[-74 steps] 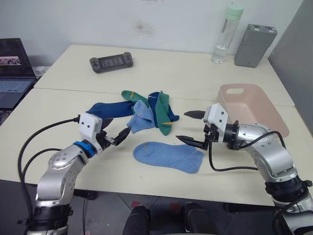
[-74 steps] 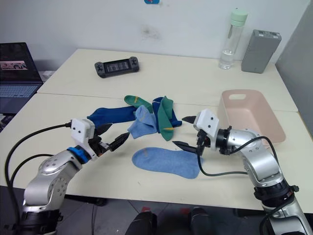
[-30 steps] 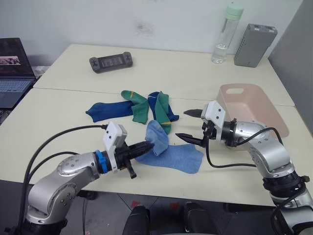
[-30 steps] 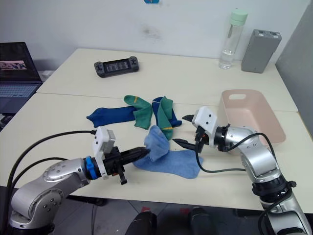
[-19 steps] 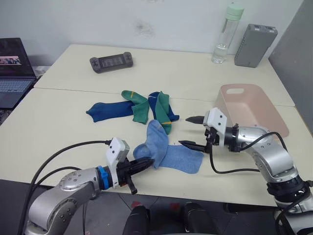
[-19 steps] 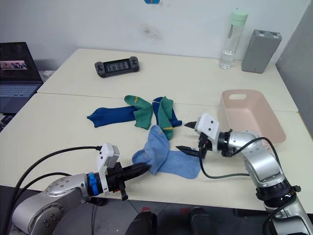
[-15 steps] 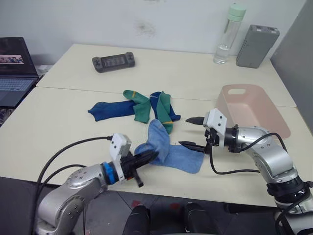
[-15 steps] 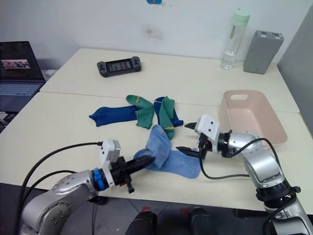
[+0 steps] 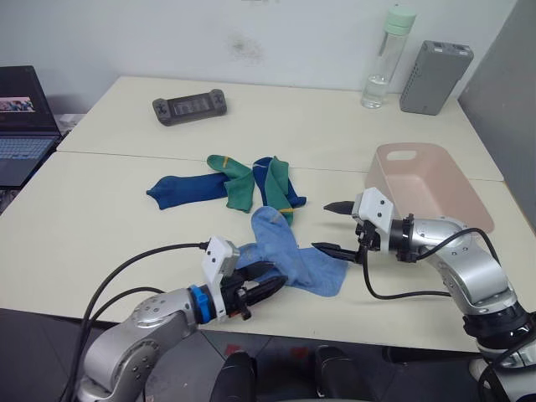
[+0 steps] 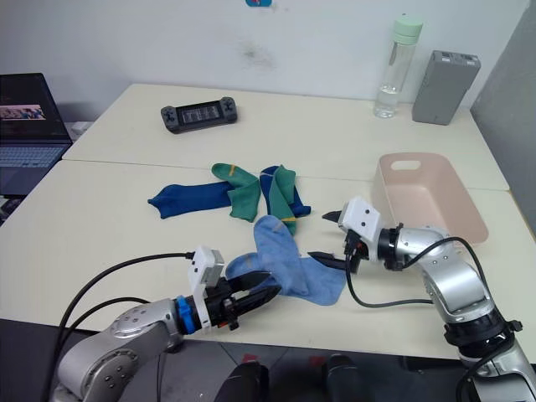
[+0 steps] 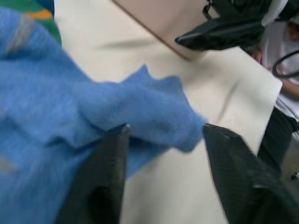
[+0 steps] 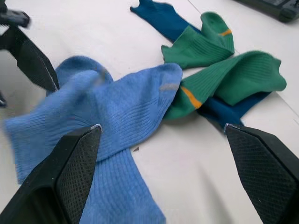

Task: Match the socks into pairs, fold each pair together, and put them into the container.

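Observation:
Two light blue socks [image 9: 289, 255] lie overlapped near the table's front edge, one bent up over the other. My left gripper [image 9: 264, 280] is at their near left end, fingers open on either side of the fabric [image 11: 70, 116]. My right gripper [image 9: 335, 227] is open at their right end, its lower finger just over the cuff [image 12: 117, 112]. Behind lie two green socks [image 9: 241, 180] and dark blue socks [image 9: 184, 188], partly crossed, one dark blue mostly under a green one [image 12: 224, 79]. The pale pink container [image 9: 419, 149] stands at the right, beyond the right gripper.
A black game controller [image 9: 191, 106] lies at the back left. A clear water bottle [image 9: 381, 59] and a grey ribbed box [image 9: 435, 65] stand at the back right. A laptop [image 9: 21, 117] sits on a side surface at the far left.
My left gripper carried one light blue sock out of the pile, laid it over the other, and has now opened. The right gripper drifted slightly right.

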Available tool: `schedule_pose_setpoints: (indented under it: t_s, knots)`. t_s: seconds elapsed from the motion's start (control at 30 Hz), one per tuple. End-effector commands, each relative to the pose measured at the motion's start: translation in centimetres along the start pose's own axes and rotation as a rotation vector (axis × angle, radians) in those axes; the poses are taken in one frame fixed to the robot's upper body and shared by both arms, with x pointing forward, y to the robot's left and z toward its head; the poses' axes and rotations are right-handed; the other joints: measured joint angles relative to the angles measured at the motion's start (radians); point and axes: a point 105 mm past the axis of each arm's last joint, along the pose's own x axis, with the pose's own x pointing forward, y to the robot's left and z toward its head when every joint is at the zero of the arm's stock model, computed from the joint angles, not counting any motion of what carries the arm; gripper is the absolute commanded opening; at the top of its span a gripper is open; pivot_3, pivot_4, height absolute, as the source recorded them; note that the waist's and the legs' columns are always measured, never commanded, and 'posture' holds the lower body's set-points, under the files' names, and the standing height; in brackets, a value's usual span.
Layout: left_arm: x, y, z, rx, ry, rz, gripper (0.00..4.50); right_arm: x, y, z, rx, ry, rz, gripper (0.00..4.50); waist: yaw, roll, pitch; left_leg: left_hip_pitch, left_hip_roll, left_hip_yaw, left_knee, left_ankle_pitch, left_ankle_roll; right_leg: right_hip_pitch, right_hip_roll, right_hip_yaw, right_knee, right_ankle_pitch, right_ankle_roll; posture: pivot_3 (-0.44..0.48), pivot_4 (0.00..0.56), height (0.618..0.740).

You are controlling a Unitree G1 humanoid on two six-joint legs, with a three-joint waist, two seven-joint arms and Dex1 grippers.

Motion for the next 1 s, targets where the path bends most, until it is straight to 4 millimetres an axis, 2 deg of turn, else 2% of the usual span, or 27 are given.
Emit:
schedule_pose_setpoints:
  t_s: [0.03,0.13,0.23,0.37,0.5,0.6,0.67,0.77,1.0]
  knots:
    - [-2.6,0.9,1.8,0.092,0.003,0.009,3.61,-0.5,0.7,1.1,-0.058,-0.027,0.046,4.50,0.000,0.000,0.000,0.000,0.000,0.000,0.000,0.000,0.000,0.000,0.000,0.000,0.000,0.000,0.000,0.000,0.150,0.740]
    - [-4.4,3.8,3.1,0.172,0.017,0.077,4.49,-0.4,1.8,0.6,-0.068,-0.011,0.107,4.50,0.001,0.000,0.000,0.000,0.000,0.000,0.000,0.000,0.000,0.000,0.000,-0.001,0.000,-0.001,-0.001,0.000,0.150,0.740]
    - [-4.0,6.6,5.4,0.270,-0.013,0.124,4.49,-0.2,2.4,0.0,-0.077,0.007,0.141,4.50,0.006,0.000,0.000,0.000,-0.001,0.000,0.000,0.000,0.000,0.000,0.000,-0.001,0.000,-0.001,-0.001,0.000,0.150,0.740]
    - [-1.6,9.2,8.0,0.407,-0.038,0.142,4.49,-0.1,2.7,-0.2,-0.080,0.009,0.148,4.50,0.007,0.000,0.000,-0.001,-0.001,0.000,0.001,0.000,0.000,0.000,0.000,-0.001,-0.002,0.000,0.000,0.000,0.150,0.740]
    - [0.7,11.0,8.1,0.507,0.010,0.126,4.49,-0.1,2.8,0.2,-0.086,0.004,0.147,4.50,0.002,0.000,0.000,-0.002,-0.001,0.000,0.000,0.000,0.000,0.000,0.000,-0.002,-0.001,0.000,0.000,0.000,0.150,0.740]
    - [2.3,12.9,7.5,0.533,0.050,0.146,4.49,-0.1,2.7,0.7,-0.090,-0.005,0.137,4.50,-0.001,0.000,0.000,-0.002,0.000,0.000,0.000,0.000,0.000,-0.001,0.000,-0.002,0.000,0.000,0.000,0.000,0.150,0.740]
    - [3.1,13.5,7.0,0.541,0.074,0.127,4.49,-0.2,2.7,0.9,-0.092,-0.008,0.129,4.50,0.001,0.000,0.000,-0.002,-0.001,-0.001,0.000,0.000,0.000,-0.002,0.001,-0.002,0.000,0.000,0.000,0.000,0.150,0.740]
    - [3.9,14.1,6.6,0.554,0.096,0.110,3.88,-0.2,2.6,0.9,-0.090,-0.006,0.118,4.50,0.001,0.000,0.000,-0.003,-0.001,-0.001,0.000,0.000,0.000,-0.002,0.000,-0.002,0.000,0.000,0.000,0.000,0.150,0.740]
    - [5.2,13.2,6.9,0.534,0.054,0.038,1.81,-0.2,2.7,0.7,-0.080,-0.003,0.106,4.50,0.002,0.000,0.000,-0.004,-0.001,-0.002,0.001,0.000,0.000,-0.002,0.000,-0.004,0.000,0.000,0.000,0.000,0.150,0.740]
